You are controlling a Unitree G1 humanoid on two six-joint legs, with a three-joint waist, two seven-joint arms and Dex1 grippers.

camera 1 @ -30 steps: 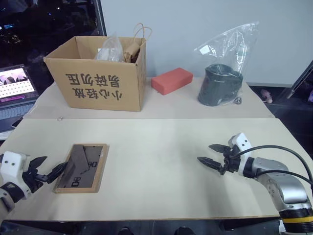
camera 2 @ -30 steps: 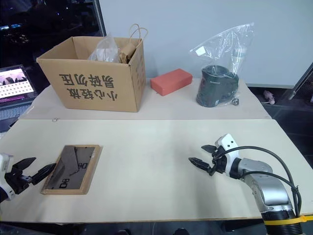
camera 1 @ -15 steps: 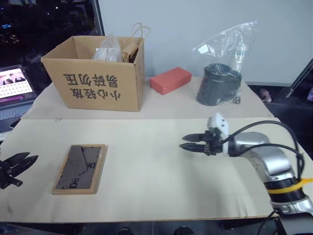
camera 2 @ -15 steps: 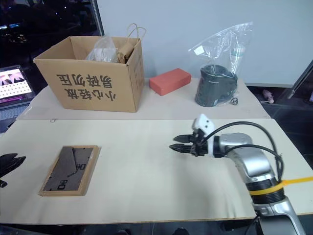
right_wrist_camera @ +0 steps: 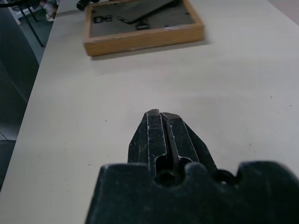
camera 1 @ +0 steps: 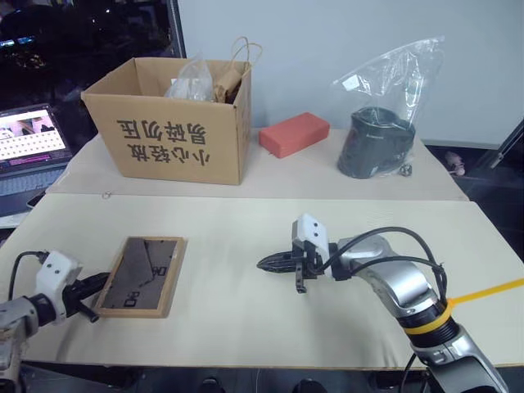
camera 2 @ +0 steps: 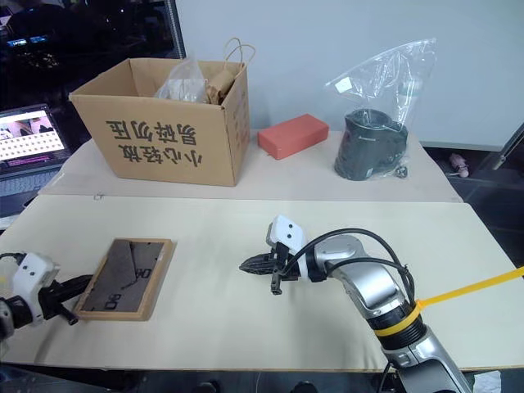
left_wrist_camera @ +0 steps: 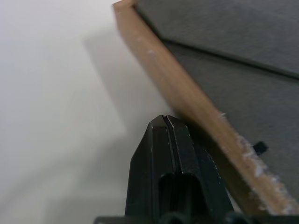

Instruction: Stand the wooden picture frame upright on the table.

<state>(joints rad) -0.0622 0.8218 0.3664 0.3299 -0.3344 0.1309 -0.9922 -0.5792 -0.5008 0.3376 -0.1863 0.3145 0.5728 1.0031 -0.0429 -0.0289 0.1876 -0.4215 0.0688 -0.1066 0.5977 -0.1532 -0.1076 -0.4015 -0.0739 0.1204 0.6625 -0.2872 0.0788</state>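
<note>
Wooden picture frame [camera 1: 141,275] lies flat, back up, on the near-left part of the table [camera 1: 246,327]; easel stand folded against the dark backing, black fittings showing. Judged light, stiff and thin, sitting flush on the table, so little edge to get under; the front may be glazed, so treat as fragile. Best hold looks like a pinch across one wooden rail, or lifting a long edge and tipping it up, then swinging the easel out to prop it. Left gripper [camera 1: 92,285] has fingers pressed together on nothing, tip at the frame's near-left rail; in the left wrist view the tip [left_wrist_camera: 164,122] appears to touch the wood, though contact is hard to confirm. Right gripper [camera 1: 274,263] also closed and empty, hovering over mid-table, pointing toward the frame but well apart from it; frame sits ahead of it in the right wrist view [right_wrist_camera: 142,28]. Compared with a second ago: both grippers were spread wide then and are now shut; the right arm has swung in from the right side toward centre; the left has returned to the frame's edge. Frame itself unmoved.
</note>
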